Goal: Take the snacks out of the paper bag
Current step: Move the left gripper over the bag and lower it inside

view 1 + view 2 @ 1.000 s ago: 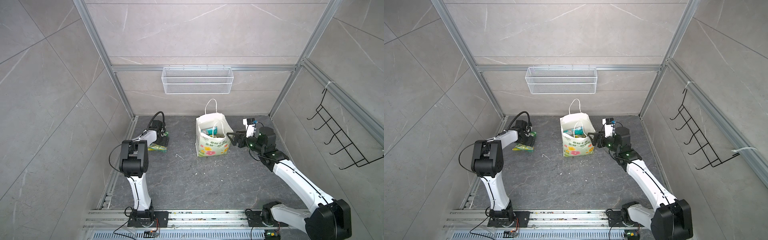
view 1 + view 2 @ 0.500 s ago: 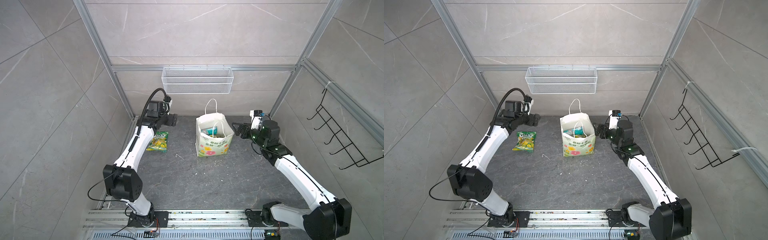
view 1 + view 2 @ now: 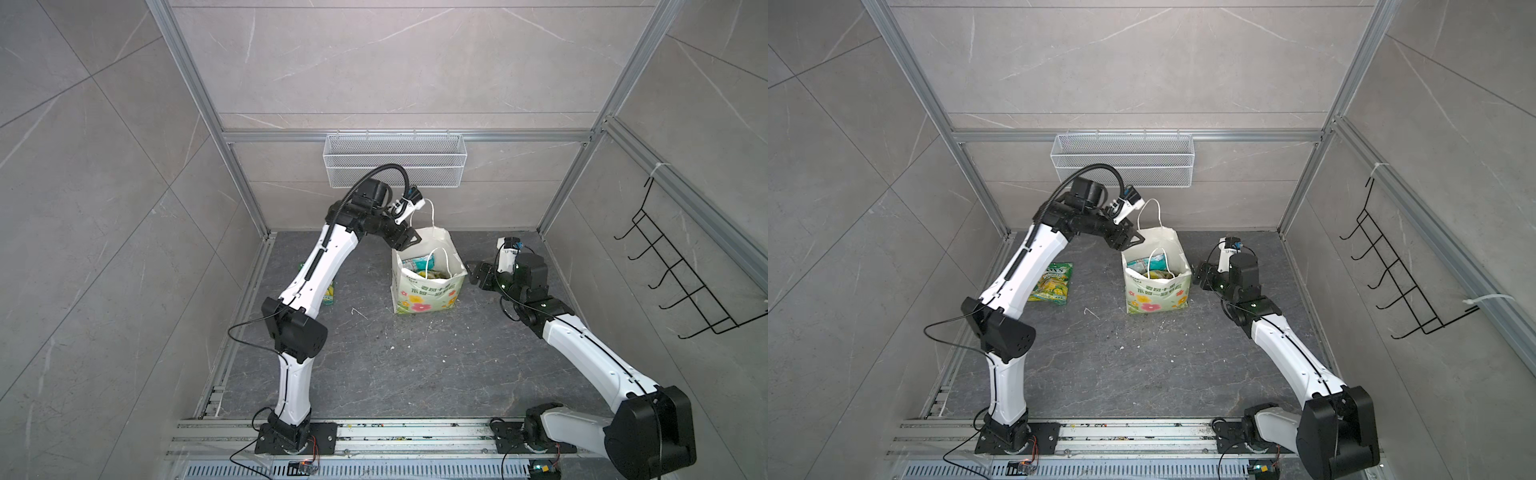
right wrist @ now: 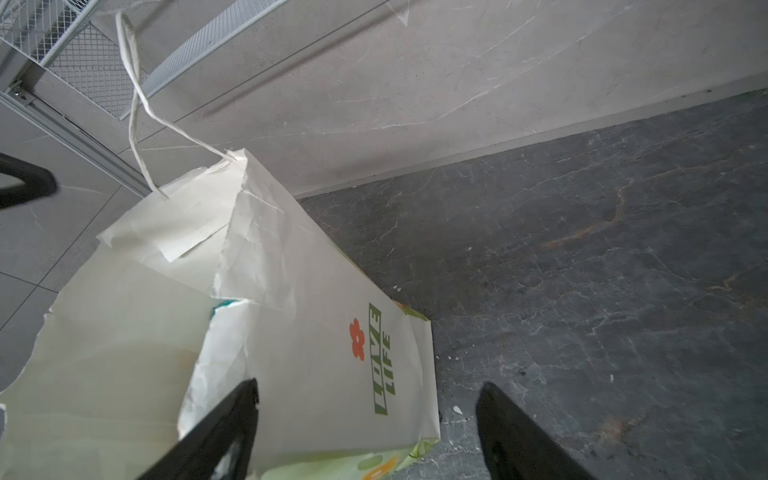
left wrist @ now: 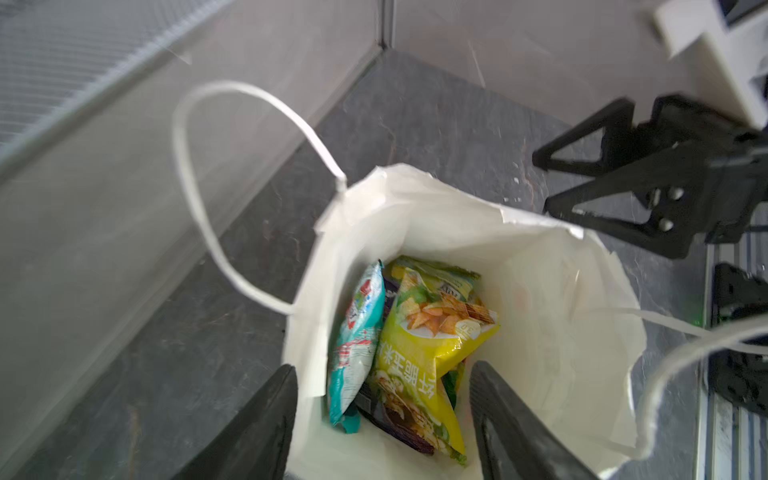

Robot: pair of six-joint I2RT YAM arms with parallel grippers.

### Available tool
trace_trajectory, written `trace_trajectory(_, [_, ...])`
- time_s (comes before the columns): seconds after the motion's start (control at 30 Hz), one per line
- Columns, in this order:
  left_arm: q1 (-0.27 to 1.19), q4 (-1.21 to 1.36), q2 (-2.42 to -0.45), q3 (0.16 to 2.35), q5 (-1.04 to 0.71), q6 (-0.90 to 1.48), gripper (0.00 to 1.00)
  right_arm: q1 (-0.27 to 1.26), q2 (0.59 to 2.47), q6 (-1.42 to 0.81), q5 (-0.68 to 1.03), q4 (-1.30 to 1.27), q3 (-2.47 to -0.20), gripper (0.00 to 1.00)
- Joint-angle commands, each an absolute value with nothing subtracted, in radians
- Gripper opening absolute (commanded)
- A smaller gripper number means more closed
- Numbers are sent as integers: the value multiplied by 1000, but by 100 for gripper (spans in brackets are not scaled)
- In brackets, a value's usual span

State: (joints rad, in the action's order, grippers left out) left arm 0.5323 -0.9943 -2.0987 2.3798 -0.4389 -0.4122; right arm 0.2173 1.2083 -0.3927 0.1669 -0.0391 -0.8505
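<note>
Snacks (image 5: 419, 357) sat inside the white paper bag (image 5: 540, 291) mid-floor; one green-yellow FOX'S packet (image 3: 1052, 282) lay flat well to its left. The left gripper (image 5: 382, 368) hung over the bag's mouth, jaws apart and empty, and the right gripper (image 4: 368, 386), also spread, stood just beside it.

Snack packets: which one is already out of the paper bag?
The green-yellow packet, lying flat on the floor left of the paper bag. The teal packet and yellow packet sit inside it.
</note>
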Motion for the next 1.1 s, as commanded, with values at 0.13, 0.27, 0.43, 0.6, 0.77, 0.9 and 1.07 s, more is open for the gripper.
trace_trajectory(0.13, [573, -1149, -2163, 2459, -449, -500, 67, 216, 1158, -396, 132, -81, -791, 84])
trace_trajectory(0.27, [605, -1179, -2180, 2470, -450, -533, 72, 216, 1163, -399, 139, -80, -792, 84])
trace_trajectory(0.43, [638, -1211, -2187, 2471, -459, -573, 82, 217, 1183, -393, 136, -101, -786, 84])
trace_trajectory(0.6, [660, -1248, -2214, 2480, -455, -603, 84, 216, 1208, -397, 145, -115, -784, 84])
trace_trajectory(0.77, [667, -1262, -2261, 2484, -429, -618, 85, 216, 1225, -400, 145, -127, -775, 84])
trace_trajectory(0.9, [671, -1270, -2307, 2488, -391, -632, 85, 216, 1242, -403, 147, -131, -772, 84])
trace_trajectory(1.07, [671, -1263, -2323, 2485, -340, -623, 81, 216, 1252, -406, 152, -138, -765, 84])
